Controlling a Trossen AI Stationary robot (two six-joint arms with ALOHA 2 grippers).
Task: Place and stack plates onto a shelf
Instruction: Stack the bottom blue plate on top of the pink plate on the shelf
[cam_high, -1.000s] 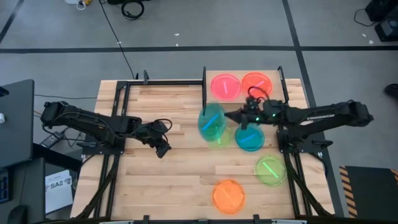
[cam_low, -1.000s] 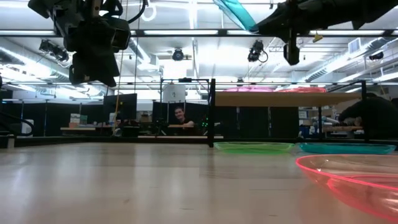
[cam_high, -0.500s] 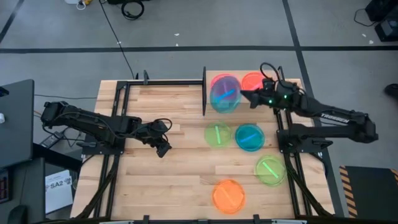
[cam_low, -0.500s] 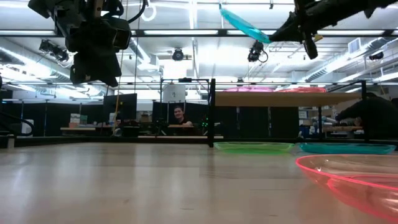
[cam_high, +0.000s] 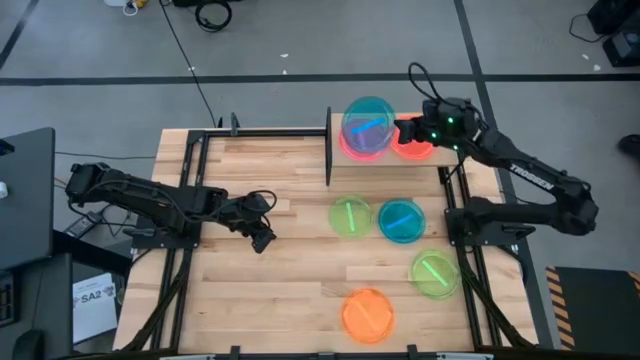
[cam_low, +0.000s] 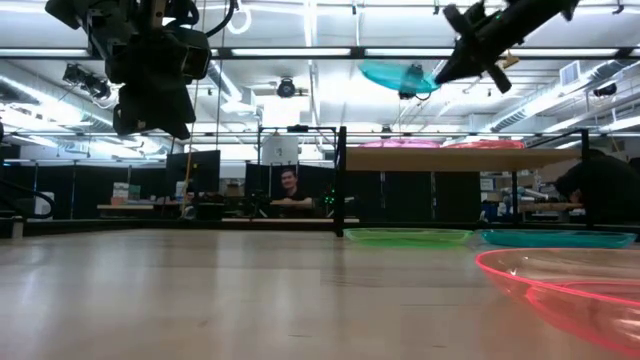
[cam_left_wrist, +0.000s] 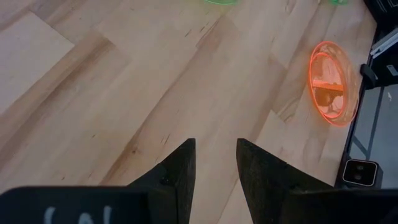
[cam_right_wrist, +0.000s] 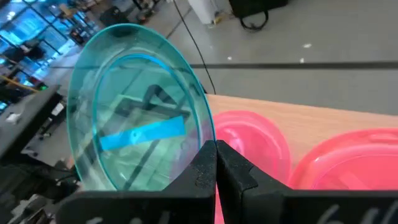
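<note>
My right gripper (cam_high: 402, 131) is shut on a teal plate (cam_high: 368, 124), held in the air over a pink plate (cam_high: 349, 150) on the shelf (cam_low: 450, 158). A red-orange plate (cam_high: 416, 149) lies beside the pink one on the shelf. On the table lie a green plate (cam_high: 350, 216), a blue plate (cam_high: 401, 220), another green plate (cam_high: 435, 273) and an orange plate (cam_high: 367, 314). My left gripper (cam_high: 262, 236) waits open above the table's left half, with nothing between its fingers (cam_left_wrist: 180, 168). My right gripper pinches the teal plate's rim (cam_right_wrist: 207, 138) between its two shut fingers, at the side of the plate nearest the arm. The fingers come from the table's right, slanting slightly down. The plate is lifted clear, tilted, high above the shelf (cam_low: 398, 75).
A black metal frame (cam_high: 328, 145) borders the shelf's left side and runs along the table's far left edge. The orange plate (cam_low: 570, 290) lies close to the low camera. People sit in the room beyond the table.
My right gripper has swung toward the table's far edge and risen, carrying the teal plate from above the table's green plate to above the pink plate on the shelf. The plate has tipped from steeply slanted to nearer level. The gripper has stayed shut.
</note>
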